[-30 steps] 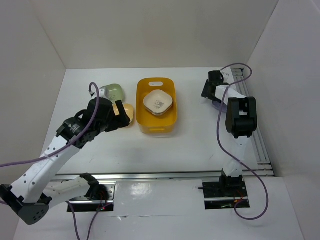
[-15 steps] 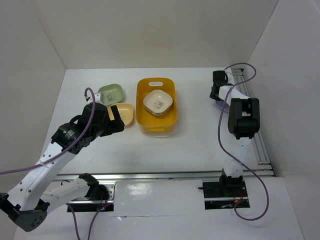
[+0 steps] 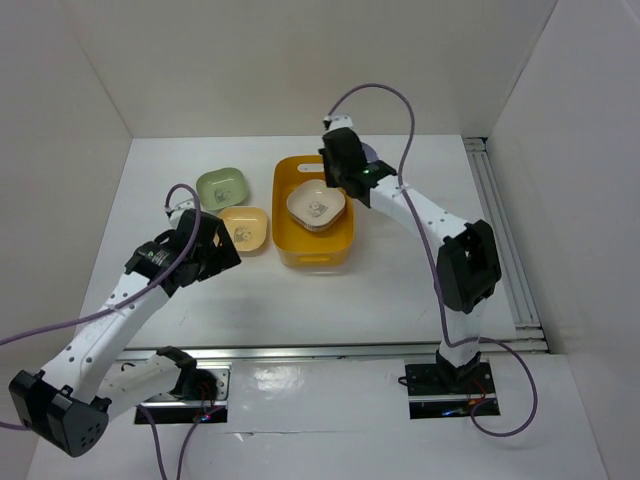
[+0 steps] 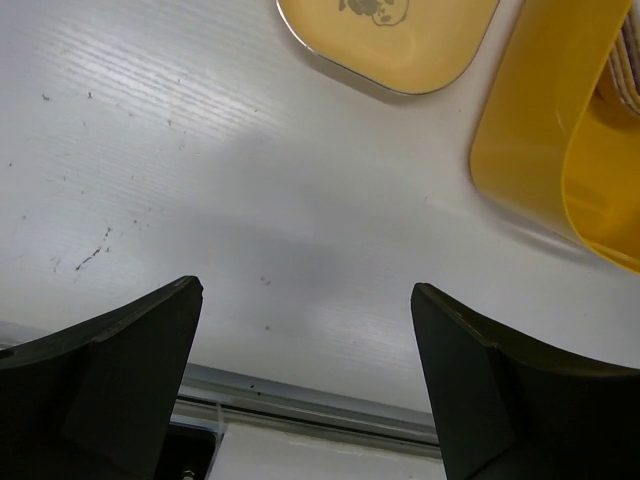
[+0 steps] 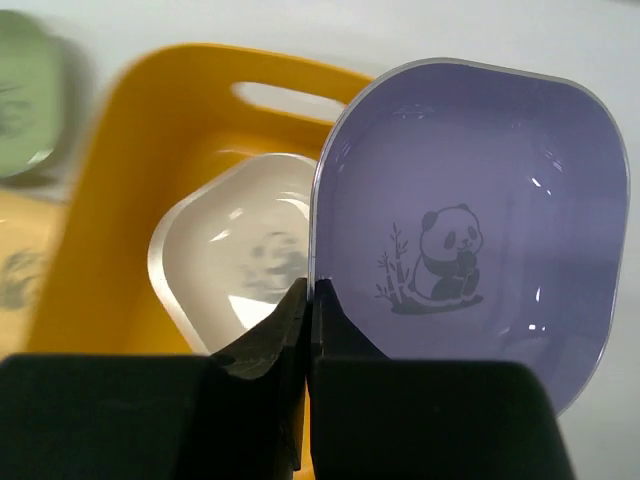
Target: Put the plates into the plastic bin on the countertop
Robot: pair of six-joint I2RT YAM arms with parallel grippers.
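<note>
The yellow-orange plastic bin (image 3: 313, 245) stands mid-countertop with a cream plate (image 3: 316, 205) in it. My right gripper (image 3: 345, 172) hangs over the bin's far end, shut on the left rim of a lavender panda plate (image 5: 470, 240). In the right wrist view my right gripper (image 5: 312, 290) holds that plate above the bin (image 5: 110, 200) and the cream plate (image 5: 240, 255). Left of the bin lie a green plate (image 3: 222, 185) and a yellow plate (image 3: 245, 228). My left gripper (image 3: 222, 253) is open and empty just near-left of the yellow plate (image 4: 390, 35); the left wrist view shows my left gripper (image 4: 305, 290) over bare countertop.
White walls close in the countertop (image 3: 400, 290) at the back and both sides. An aluminium rail (image 3: 500, 240) runs along the right side and another (image 3: 300, 351) along the near edge. The bin's wall (image 4: 540, 130) is to the right of my left gripper.
My right gripper shut on the lavender plate at the far right rail and swung it left, over the bin. My left arm drew back from the yellow plate toward the near left.
</note>
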